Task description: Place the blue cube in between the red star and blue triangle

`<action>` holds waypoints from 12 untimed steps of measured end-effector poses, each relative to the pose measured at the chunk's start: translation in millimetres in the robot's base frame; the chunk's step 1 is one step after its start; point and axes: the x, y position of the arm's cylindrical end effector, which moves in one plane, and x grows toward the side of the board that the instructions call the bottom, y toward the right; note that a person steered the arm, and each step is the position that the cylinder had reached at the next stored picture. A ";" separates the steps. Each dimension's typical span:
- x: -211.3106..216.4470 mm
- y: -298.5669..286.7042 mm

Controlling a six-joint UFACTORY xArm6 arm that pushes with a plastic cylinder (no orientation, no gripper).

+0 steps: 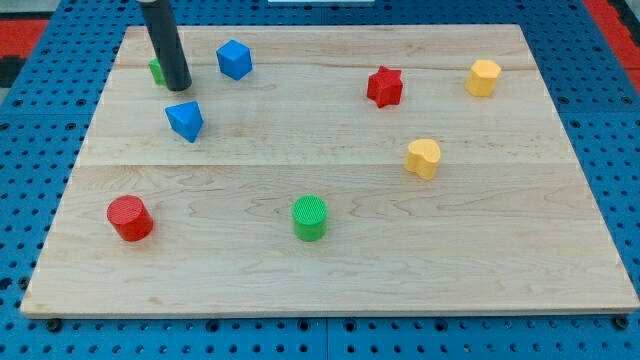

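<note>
The blue cube sits near the view's top left on the wooden board. The blue triangle lies below and left of it. The red star is to the right of the cube, near the top middle. My tip is at the end of the dark rod, left of the blue cube and just above the blue triangle, touching neither. A green block is partly hidden behind the rod.
A yellow block is at the top right. A yellow heart-like block is right of centre. A green cylinder and a red cylinder stand toward the view's bottom.
</note>
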 end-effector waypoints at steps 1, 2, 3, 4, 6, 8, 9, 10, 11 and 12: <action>-22.6 -4.2; -46.8 -8.1; -40.6 -1.1; -40.6 2.7; -54.7 20.2; -64.0 105.4; -62.3 142.1; -99.3 137.2; -110.5 175.6; -107.6 231.7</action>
